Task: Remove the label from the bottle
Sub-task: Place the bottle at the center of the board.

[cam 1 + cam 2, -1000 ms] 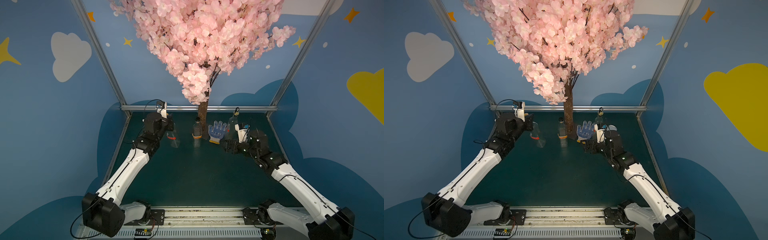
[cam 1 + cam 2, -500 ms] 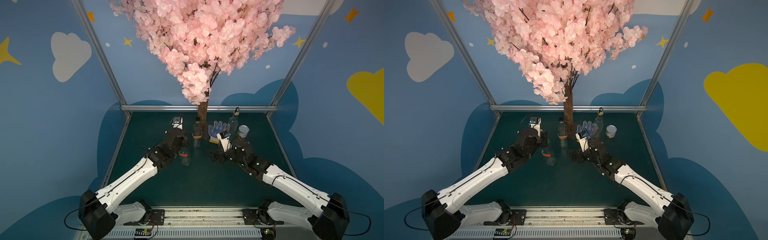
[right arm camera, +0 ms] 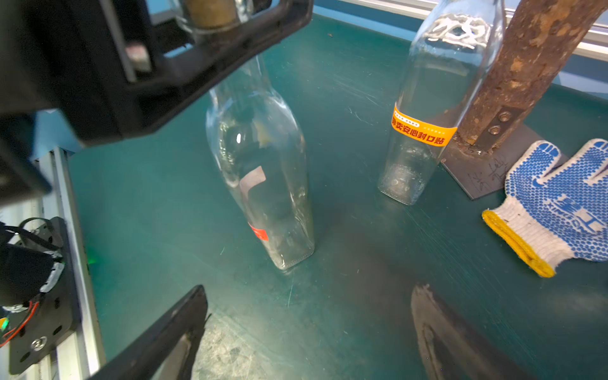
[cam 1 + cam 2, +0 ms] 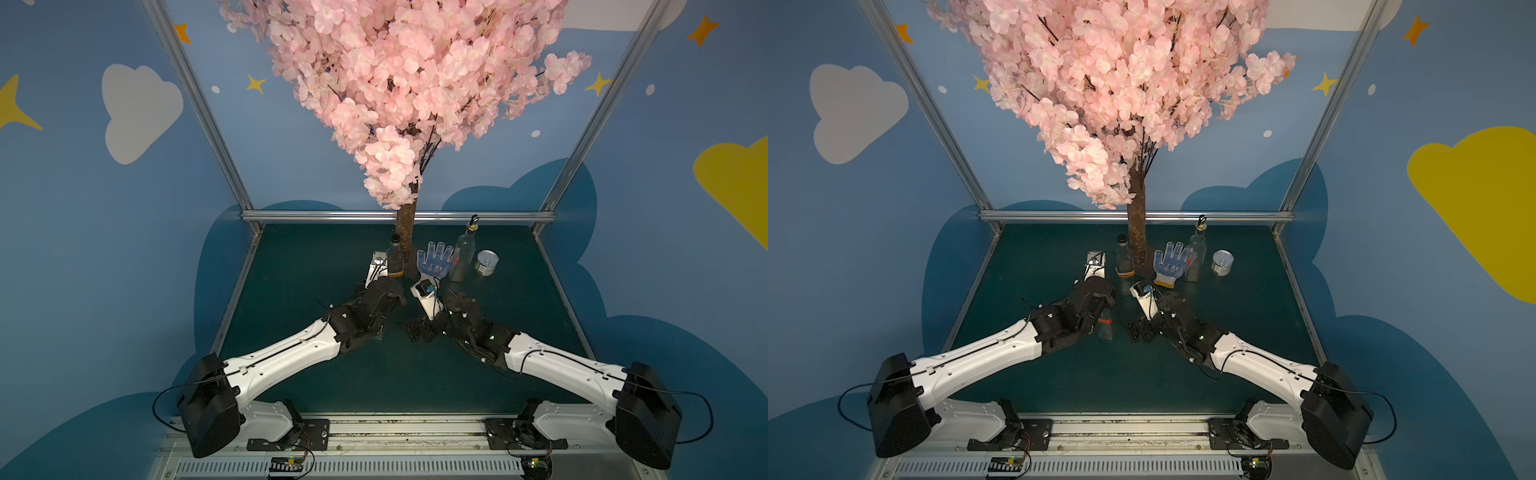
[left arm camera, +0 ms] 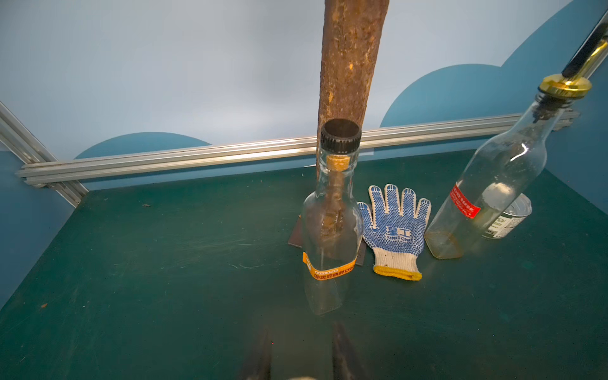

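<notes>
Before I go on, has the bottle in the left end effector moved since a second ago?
Yes. The held bottle came forward and to the right, to the middle, in front of the tree trunk.

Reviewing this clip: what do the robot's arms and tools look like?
The left arm and right arm have white shells, black joints and black shoulder housings, with thin black cables looping outside. The left tool and right tool are black; the right's fingers are flat and scuffed.
</notes>
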You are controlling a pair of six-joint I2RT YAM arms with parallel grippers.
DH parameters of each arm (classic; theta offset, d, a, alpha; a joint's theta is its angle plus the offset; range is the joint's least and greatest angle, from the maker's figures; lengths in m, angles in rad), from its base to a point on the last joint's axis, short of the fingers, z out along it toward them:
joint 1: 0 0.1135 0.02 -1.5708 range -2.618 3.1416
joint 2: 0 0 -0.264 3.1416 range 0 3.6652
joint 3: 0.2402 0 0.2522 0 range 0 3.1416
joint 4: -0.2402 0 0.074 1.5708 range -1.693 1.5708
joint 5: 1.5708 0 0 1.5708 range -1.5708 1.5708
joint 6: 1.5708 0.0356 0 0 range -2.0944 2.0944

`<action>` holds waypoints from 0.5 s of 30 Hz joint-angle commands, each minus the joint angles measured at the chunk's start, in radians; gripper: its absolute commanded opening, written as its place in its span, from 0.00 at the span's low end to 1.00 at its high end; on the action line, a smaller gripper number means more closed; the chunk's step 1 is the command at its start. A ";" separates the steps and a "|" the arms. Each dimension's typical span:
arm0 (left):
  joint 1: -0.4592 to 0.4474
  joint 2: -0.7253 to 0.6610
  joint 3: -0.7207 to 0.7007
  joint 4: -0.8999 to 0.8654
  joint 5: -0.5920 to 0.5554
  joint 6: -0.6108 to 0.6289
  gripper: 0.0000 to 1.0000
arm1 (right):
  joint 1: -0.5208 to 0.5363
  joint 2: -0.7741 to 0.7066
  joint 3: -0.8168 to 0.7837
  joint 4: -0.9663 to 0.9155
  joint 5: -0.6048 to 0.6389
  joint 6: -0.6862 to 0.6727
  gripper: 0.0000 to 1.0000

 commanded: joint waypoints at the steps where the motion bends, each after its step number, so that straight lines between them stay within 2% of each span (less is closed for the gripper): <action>1: -0.008 -0.010 -0.017 0.055 -0.018 -0.053 0.02 | 0.006 0.002 0.013 0.036 0.018 -0.014 0.96; 9: -0.032 -0.057 -0.061 0.063 0.009 -0.091 0.02 | 0.007 0.020 0.018 0.024 0.015 -0.016 0.96; 15: -0.043 -0.111 -0.109 0.043 0.054 -0.146 0.23 | 0.008 0.036 0.025 0.023 0.002 -0.008 0.96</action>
